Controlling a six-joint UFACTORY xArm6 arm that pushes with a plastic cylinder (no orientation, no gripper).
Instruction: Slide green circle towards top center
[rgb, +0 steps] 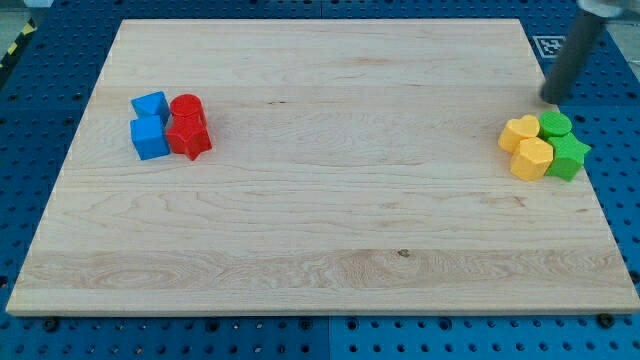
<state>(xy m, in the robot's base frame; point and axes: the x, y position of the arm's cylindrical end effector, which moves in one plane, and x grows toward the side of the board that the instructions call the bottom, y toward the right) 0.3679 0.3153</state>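
Observation:
The green circle (555, 125) sits near the wooden board's right edge, in a tight cluster with a green star (569, 156) below it, a yellow heart (519, 132) to its left and a yellow hexagon (531, 158) at lower left. My tip (551, 99) is just above the green circle, slightly to its left, a small gap away. The rod leans up to the view's top right.
At the board's left a second cluster holds two blue blocks (150, 105) (149, 138), a red cylinder (187, 108) and a red star (189, 138). The board (320, 220) lies on a blue perforated table. A marker tag (547, 45) is at the top right.

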